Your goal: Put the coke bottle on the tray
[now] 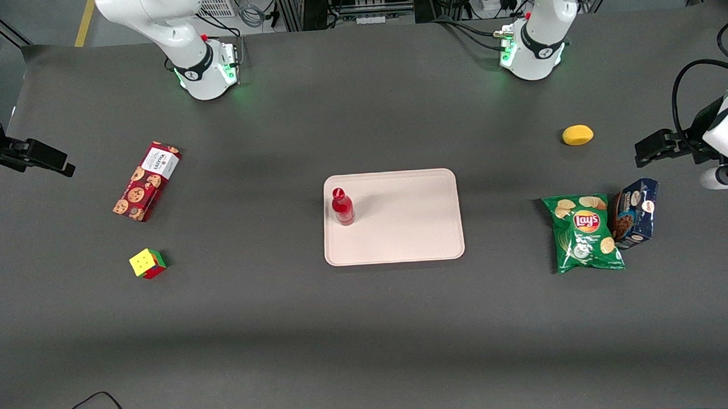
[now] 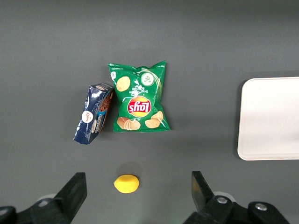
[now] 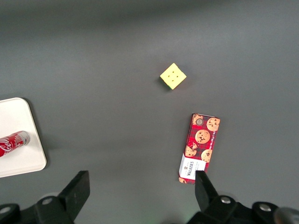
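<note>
the gripper [image 1: 47, 162] of the working arm hangs over the working arm's end of the table [image 1: 368, 325], and its jaws stand wide apart with nothing between them. in the right wrist view the two fingers [image 3: 77, 191] show as dark wedges with bare table between them.

the coke bottle [image 1: 342, 207] is not near the jaws. it stands upright on the tray [image 1: 413, 227], just inside the tray's rim on the edge toward the working arm, well apart from the gripper. in the right wrist view only a part of the bottle [image 3: 14, 142] shows, on the corner of the pale tray [image 3: 23, 161], clearly outside the gap of the jaws.

closer to the jaws lies the red cookie box [image 1: 146, 181], flat on the table; in the wrist view it [image 3: 200, 148] is just ahead of one finger, not touching it. the cube [image 1: 147, 263] lies nearer to the front camera than the box, apart from the gripper.
</note>
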